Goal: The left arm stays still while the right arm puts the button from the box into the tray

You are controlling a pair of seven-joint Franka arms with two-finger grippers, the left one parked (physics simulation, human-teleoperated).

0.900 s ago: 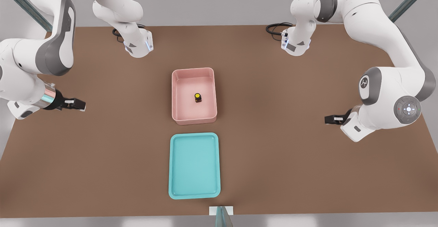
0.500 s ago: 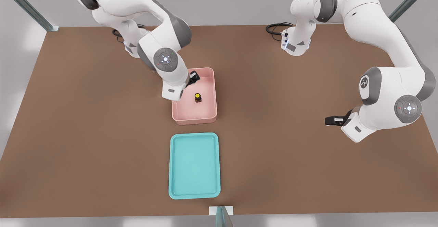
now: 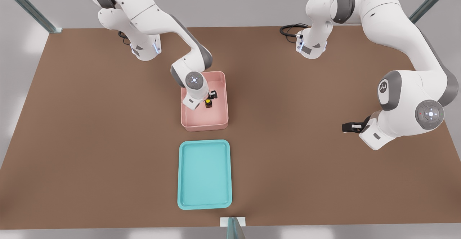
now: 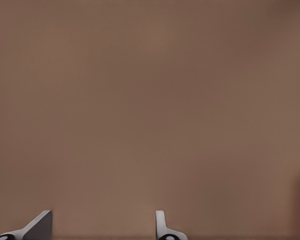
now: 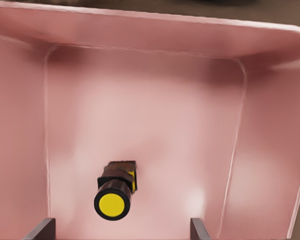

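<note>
The button (image 3: 208, 103), a yellow cap on a dark base, stands upright on the floor of the pink box (image 3: 204, 126) at mid-table. My gripper (image 3: 211, 96) hangs inside the box just above the button, reaching in from the front view's left. In the right wrist view the button (image 5: 113, 199) sits between and slightly ahead of the fingertips (image 5: 41, 229), which stand wide apart around it without touching; the gripper (image 5: 120, 233) is open. The teal tray (image 3: 204, 174) lies empty on the table, nearer the camera than the box.
The parked arm (image 3: 407, 105) rests at the front view's right with its gripper (image 3: 351, 126) low over the table. Both arm bases and black cables (image 3: 290, 30) stand along the far edge. A small white marker (image 3: 232, 221) sits at the near edge.
The working arm swung in from the table's left side to the box, and its gripper came down over the button. The button, box and tray have not moved.
</note>
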